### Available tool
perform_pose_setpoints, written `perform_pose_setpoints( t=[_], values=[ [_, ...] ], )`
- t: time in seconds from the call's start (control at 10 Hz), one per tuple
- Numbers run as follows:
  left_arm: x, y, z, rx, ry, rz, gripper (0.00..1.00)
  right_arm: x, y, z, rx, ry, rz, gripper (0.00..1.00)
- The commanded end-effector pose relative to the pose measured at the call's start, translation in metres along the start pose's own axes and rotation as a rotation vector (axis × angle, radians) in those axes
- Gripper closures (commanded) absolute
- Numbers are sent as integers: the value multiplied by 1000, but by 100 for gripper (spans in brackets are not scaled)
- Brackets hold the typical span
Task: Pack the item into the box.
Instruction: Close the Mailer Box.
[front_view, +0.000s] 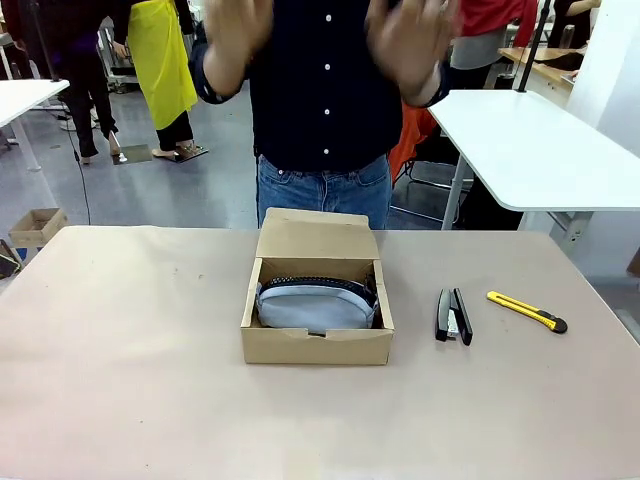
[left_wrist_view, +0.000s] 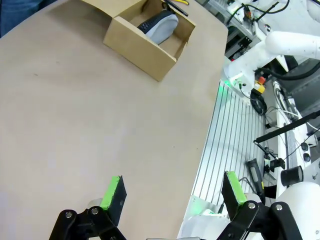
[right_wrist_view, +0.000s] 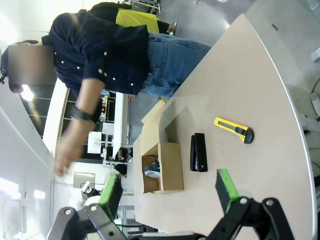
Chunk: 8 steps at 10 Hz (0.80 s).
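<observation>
Near the middle of the desk (front_view: 130, 380), the pouch (front_view: 315, 306) lies inside the open box (front_view: 315, 346), well apart from the left jaws and right jaws, both spread wide and empty.

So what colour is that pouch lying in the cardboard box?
The pouch is light grey-blue with a black zipper edge, clearest in the front view.

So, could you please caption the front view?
Grey-blue fabric pouch lies inside open brown cardboard box; person's raised hands behind.
</observation>
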<state>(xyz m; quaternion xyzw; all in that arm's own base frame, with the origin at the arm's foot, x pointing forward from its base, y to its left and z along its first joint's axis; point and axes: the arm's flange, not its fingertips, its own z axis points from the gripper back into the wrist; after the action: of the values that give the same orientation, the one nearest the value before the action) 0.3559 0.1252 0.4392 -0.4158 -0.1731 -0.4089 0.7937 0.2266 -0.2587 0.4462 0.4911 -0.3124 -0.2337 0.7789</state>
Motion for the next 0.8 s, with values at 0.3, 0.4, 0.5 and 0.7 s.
perform_pose_setpoints(
  t=[0.3,0.4,0.5,0.7],
  values=[
    [-3,-2,-1,1,5,-1,0,2,0,0,28,-15,25,0],
    [-3,-2,-1,1,5,-1,0,2,0,0,28,-15,25,0],
    [-3,-2,-1,1,5,-1,0,2,0,0,28,-15,25,0],
    [-3,-2,-1,1,5,-1,0,2,0,0,28,-15,25,0]
  ],
)
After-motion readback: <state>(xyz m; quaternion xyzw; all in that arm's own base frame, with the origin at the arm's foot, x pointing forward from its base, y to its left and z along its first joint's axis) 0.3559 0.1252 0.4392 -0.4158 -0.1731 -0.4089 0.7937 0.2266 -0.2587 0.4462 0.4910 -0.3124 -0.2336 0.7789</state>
